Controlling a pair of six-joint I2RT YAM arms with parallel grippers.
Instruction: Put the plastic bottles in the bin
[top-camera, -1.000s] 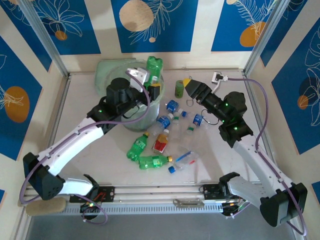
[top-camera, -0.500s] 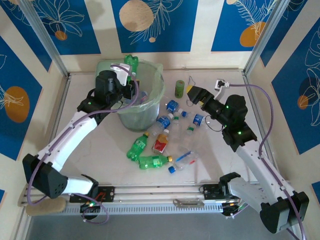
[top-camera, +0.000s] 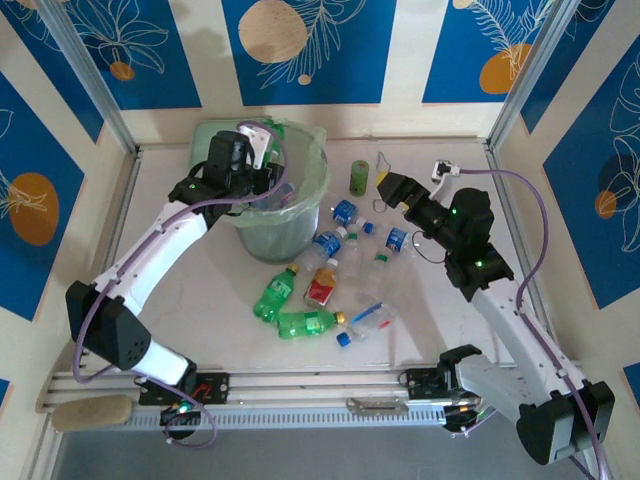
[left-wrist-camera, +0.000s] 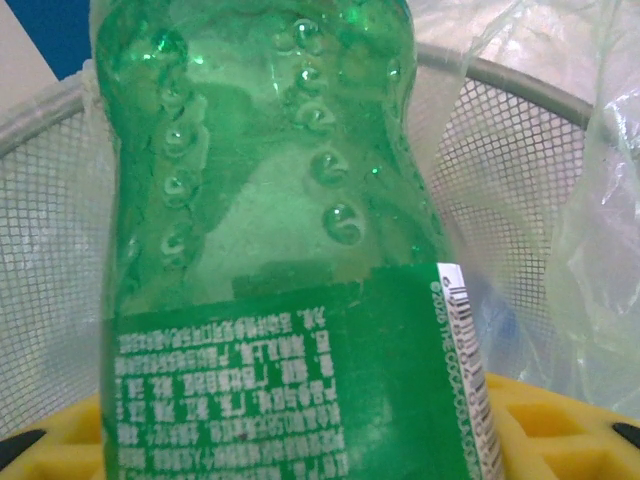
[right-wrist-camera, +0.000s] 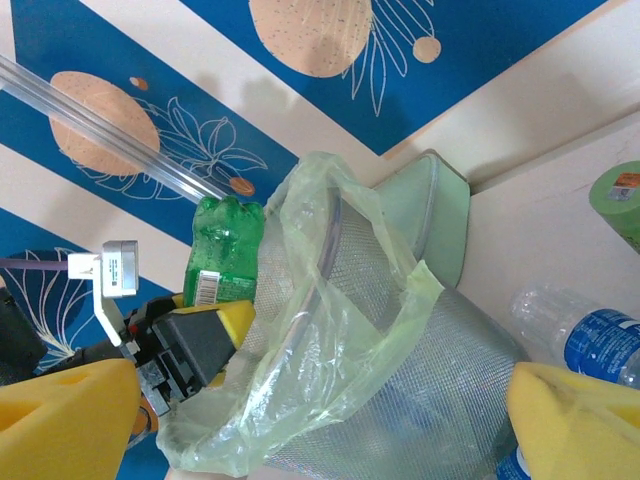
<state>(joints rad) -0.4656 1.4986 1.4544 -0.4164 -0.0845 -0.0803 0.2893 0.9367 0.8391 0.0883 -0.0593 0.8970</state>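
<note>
A short olive-green cylinder (top-camera: 359, 177) stands upright on the pale table (top-camera: 190, 300) near its far edge, before wall panels (top-camera: 300, 50) patterned in blue with white leaves and orange discs.

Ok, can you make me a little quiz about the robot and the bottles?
1. True or false: the left gripper holds a red-labelled bottle.
2. The right gripper is: A shut on a bottle, B open and empty, C shut on a cap.
3. How many green bottles lie on the table?
Key: 1 false, it holds a green bottle; 2 B; 3 two.
</note>
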